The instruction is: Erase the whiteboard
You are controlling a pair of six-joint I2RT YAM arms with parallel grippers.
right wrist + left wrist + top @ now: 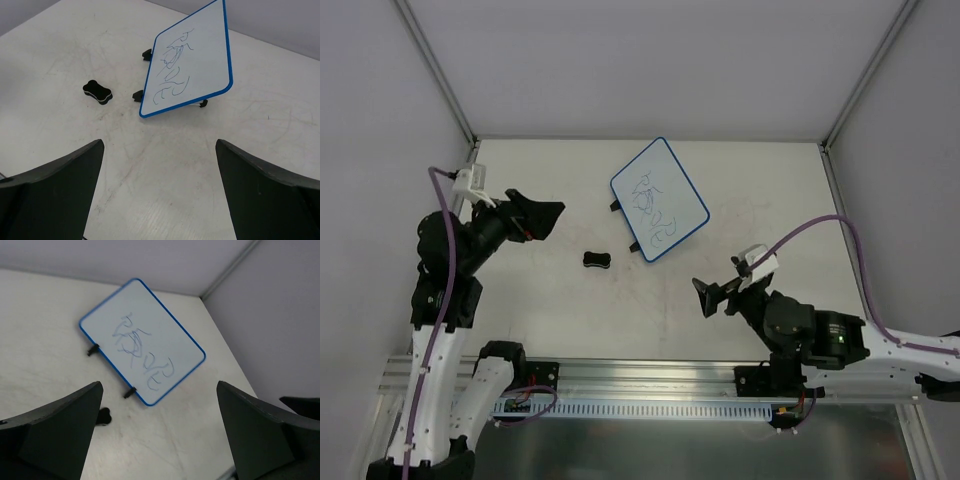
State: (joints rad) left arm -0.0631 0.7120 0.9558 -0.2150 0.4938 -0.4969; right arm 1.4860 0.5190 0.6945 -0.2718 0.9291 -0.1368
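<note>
The whiteboard, white with a thin blue rim and blue scribbles, stands tilted on small black feet at the table's back middle. It also shows in the left wrist view and the right wrist view. The small black bone-shaped eraser lies on the table in front and left of it; it also shows in the right wrist view. My left gripper is open and empty, left of the eraser. My right gripper is open and empty, in front of the board's right corner.
The table is off-white and scuffed. Grey walls with metal corner posts close in the back and sides. An aluminium rail with cabling runs along the near edge, carrying both arm bases.
</note>
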